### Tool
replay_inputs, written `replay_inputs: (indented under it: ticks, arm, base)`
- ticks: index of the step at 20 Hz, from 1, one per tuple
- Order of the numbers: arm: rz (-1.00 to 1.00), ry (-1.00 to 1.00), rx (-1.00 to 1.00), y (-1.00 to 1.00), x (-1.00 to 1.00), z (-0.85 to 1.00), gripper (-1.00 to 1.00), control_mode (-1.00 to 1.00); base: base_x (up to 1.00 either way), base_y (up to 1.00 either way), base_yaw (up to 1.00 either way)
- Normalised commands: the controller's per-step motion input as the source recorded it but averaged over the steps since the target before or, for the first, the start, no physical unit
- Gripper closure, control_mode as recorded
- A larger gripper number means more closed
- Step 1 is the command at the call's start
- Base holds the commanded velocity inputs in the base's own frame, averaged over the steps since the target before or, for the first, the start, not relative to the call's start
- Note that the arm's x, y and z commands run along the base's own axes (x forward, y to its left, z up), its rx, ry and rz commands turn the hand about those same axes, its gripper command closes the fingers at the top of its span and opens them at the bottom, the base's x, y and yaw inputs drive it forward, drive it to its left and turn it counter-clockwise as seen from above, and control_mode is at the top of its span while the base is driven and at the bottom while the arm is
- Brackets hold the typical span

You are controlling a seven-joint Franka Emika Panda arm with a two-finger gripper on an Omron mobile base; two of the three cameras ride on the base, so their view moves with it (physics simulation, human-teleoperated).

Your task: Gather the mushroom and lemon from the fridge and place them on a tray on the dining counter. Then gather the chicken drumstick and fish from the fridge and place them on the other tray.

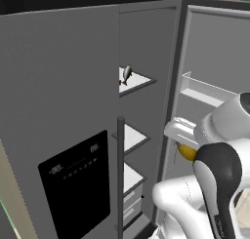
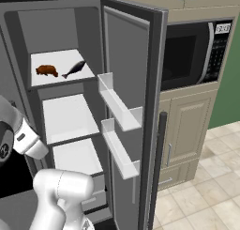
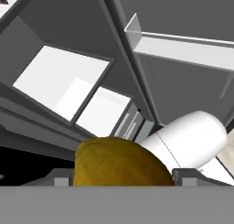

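A yellow-brown lemon [image 3: 119, 163] sits between my gripper's [image 3: 122, 178] two finger tips at the bottom of the hand view; the gripper is shut on it. From the left base view the lemon [image 1: 187, 152] shows at the end of my hand, in front of the open fridge. On the fridge's top shelf [image 2: 58, 60] lie the brown chicken drumstick [image 2: 47, 70] and the dark fish [image 2: 74, 69], side by side; the fish [image 1: 127, 73] also peeks past the closed left door. The mushroom, the trays and the dining counter are out of view.
The fridge's right door [image 2: 131, 111] stands open with two white door bins [image 2: 119, 107]. Its left door [image 1: 58, 126], with a black dispenser panel [image 1: 75, 184], is closed. The bare white lower shelves [image 2: 70, 116] sit below. A microwave [image 2: 192, 50] and cabinets stand to the right.
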Motion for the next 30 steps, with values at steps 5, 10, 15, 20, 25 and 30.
replay_inputs:
  ticks: [5,10,15,20,25,30]
  arm:
    - [-0.02,-0.02,-0.02,-0.14,-0.38,0.0,1.0,-1.0]
    - [-0.02,-0.06,0.0,0.0,-0.14,0.0,1.0,-1.0]
    - [-0.11,-0.18,0.0,-0.01,-0.66,0.0,1.0,-1.0]
    - [-0.05,-0.02,0.0,-0.02,-0.16,0.0,1.0,1.0]
    - [0.0,0.0,0.0,0.0,0.0,0.0,1.0,1.0]
    - [0.0,0.0,0.0,0.0,0.0,0.0,1.0,1.0]
  base:
    - [0.0,0.0,0.0]
    - [0.0,0.0,0.0]
    - [0.0,0.0,0.0]
    - [-0.25,-0.02,-0.15]
    - [-0.28,0.28,-0.46]
    - [-0.3,0.27,-0.59]
